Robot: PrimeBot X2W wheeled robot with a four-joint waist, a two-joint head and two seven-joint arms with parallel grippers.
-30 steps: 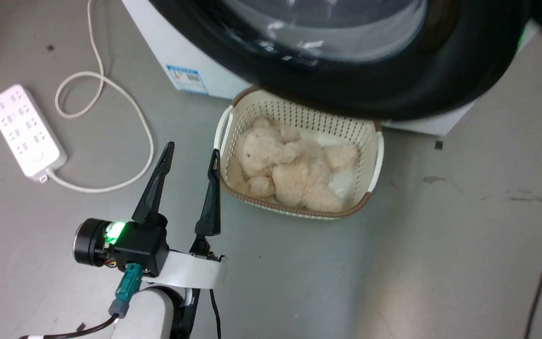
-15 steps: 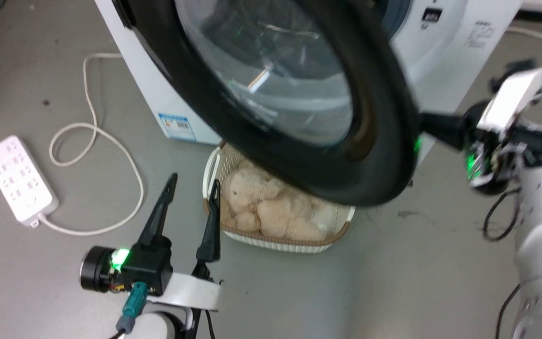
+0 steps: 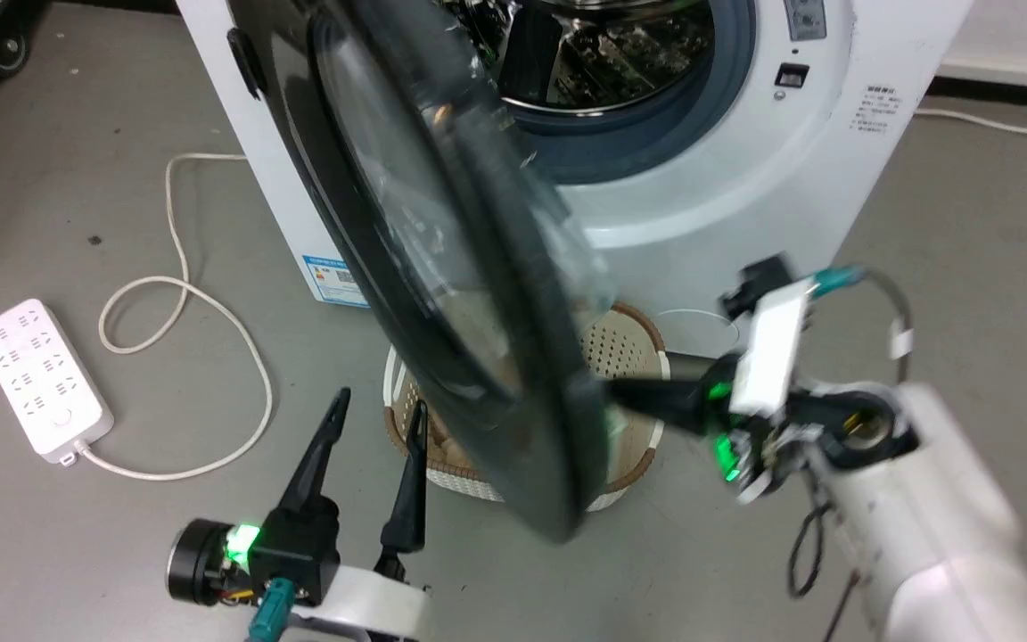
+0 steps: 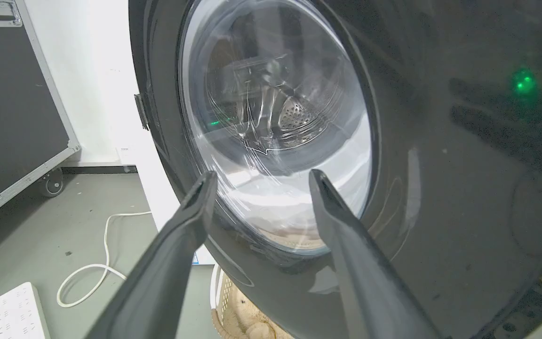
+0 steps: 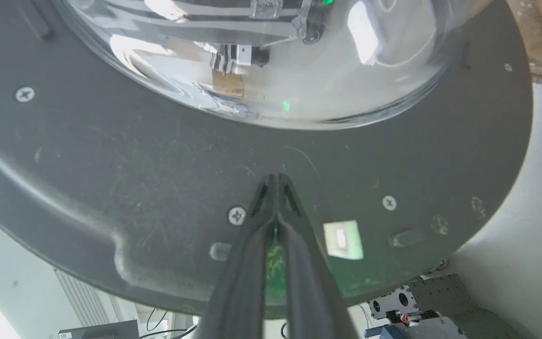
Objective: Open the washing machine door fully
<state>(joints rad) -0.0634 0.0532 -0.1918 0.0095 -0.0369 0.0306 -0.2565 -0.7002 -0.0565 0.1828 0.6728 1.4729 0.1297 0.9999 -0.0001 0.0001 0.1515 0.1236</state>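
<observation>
Here's the big white front-loading washing machine, its perforated steel drum and grey rubber ring open to the head camera; the large round glossy black door with its bulging clear glass bowl stands swung partway out, hinged on the machine's left side, nearly edge-on from above; its lower rim hangs over the small cream perforated basket on the grey floor. The right gripper has its two dark fingers pressed flat together, nothing between them; in the right wrist view the tips sit against the door's dull inner face, just below the glass bowl, apparently touching. The left gripper is low at the door's outer side, fingers spread wide and empty; in its own wrist view they point at the glass, short of it. Off to the left, a white power strip lies on the floor with its pale looped cable.
</observation>
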